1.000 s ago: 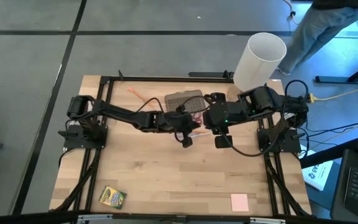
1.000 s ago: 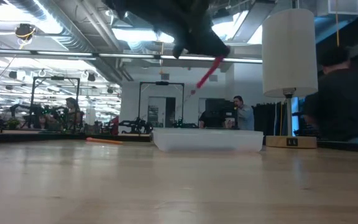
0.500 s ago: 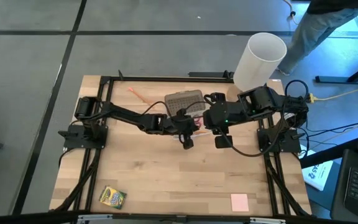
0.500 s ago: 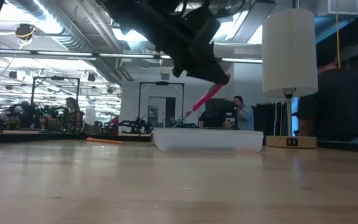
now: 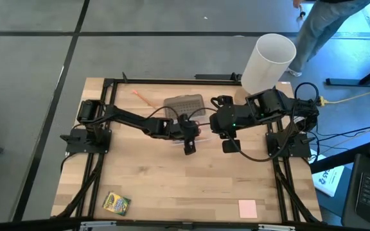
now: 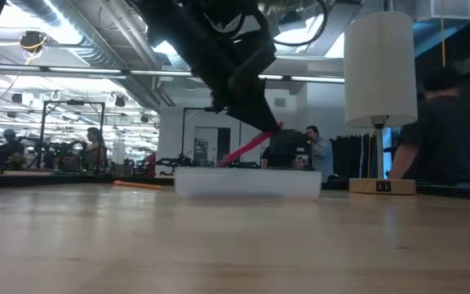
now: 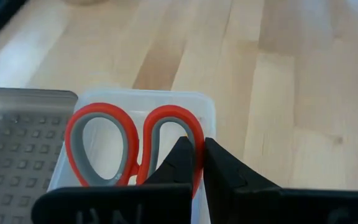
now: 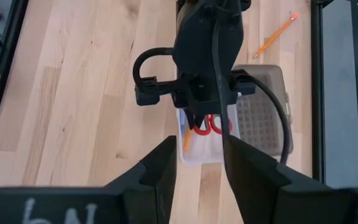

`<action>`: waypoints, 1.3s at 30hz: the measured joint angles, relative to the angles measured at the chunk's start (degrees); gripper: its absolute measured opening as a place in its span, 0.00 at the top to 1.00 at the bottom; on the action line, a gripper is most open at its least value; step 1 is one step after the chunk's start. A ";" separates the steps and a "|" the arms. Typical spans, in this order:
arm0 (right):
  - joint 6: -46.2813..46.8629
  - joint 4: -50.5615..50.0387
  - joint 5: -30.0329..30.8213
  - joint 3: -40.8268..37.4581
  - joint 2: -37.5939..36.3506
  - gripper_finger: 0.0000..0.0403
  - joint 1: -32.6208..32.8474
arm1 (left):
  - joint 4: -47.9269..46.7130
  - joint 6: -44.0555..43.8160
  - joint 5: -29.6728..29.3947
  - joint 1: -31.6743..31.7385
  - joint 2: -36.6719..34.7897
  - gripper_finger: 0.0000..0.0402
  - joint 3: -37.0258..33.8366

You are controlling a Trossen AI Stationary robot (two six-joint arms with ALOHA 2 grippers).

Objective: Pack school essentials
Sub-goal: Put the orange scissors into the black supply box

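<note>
Packing, scissors step. Landmark: the clear case (image 5: 191,114), at the table's (image 5: 172,186) far middle, its grey dotted lid (image 5: 184,102) lying beside it.

Left gripper (image 7: 199,163): directly above the open case, fingers clenched on one red loop of the scissors (image 7: 132,146). In the low view the scissors (image 6: 247,147) slant downward, their lower end at or just inside the case rim; whether they touch the case floor cannot be told.

Right gripper (image 8: 197,163): high above the table, on the side of the case toward the right arm's base, fingers apart and empty, pointing at the case.

An orange pencil (image 8: 186,135) lies inside the case next to the scissors. A second pencil (image 5: 141,97) lies near the case on the left arm's side. The crayon box (image 5: 116,203) and the pink pad (image 5: 247,208) lie well apart from the case, along the table's near edge.

Handling, as judged: the scissors are stiff, light and smooth-handled. A pinch on one loop lets them pivot and hang. Gripping across both loops or at the pivot would hold them steadier. The pencils are thin and liable to roll, so take them mid-shaft. The crayon box is light card, best taken across its narrow sides.
</note>
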 joint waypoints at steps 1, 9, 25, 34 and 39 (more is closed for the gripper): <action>0.00 -0.01 0.00 0.00 0.00 0.66 0.00 | -0.70 -0.50 0.06 0.00 0.00 0.99 0.00; 0.07 -0.01 0.01 0.00 0.00 0.66 0.00 | -2.95 -1.31 1.57 0.22 -0.02 0.99 0.00; 0.88 -0.01 0.01 0.00 0.00 0.66 -0.01 | -6.05 -4.22 3.07 0.83 -0.02 0.97 0.00; 0.86 -0.01 0.01 0.00 0.02 0.66 -0.02 | -7.03 -4.29 3.05 1.03 -0.02 0.98 0.00; 0.84 -0.01 0.00 0.00 0.02 0.66 -0.01 | -7.10 -5.40 3.04 1.07 -0.02 0.95 0.00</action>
